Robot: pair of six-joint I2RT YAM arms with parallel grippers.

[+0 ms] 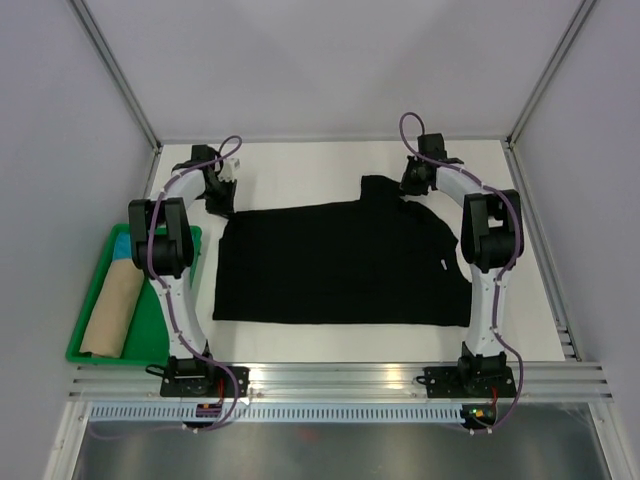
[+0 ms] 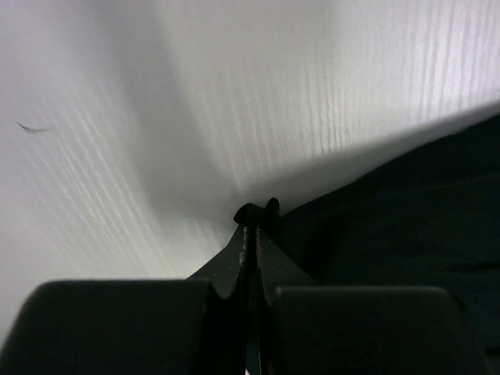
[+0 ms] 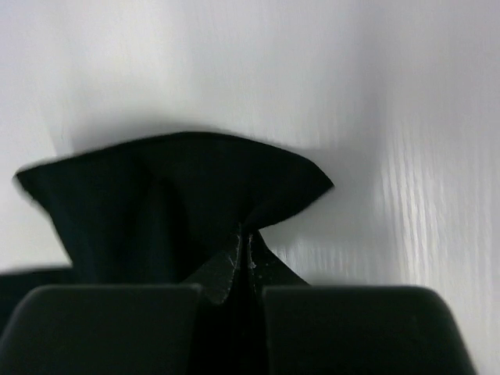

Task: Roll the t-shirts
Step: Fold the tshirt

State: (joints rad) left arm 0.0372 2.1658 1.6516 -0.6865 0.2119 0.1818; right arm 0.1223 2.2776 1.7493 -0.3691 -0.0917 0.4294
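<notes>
The black t-shirt is laid flat on the table, between the two grippers. Its sleeve is pinched by the clenched right gripper and is fanned out just beyond the fingertips. The shirt's corner is nipped by the left gripper, with the cloth lying to its right. A tan roll and a turquoise roll are kept in a green tray, just to the left of it.

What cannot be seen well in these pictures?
Top view: the turquoise roll in the green tray, mostly hidden by the left arm.
Top view: the right edge of the black t-shirt, under the right arm.
Wrist views: how much cloth the left claw and right claw pinch, hidden between fingers.
</notes>
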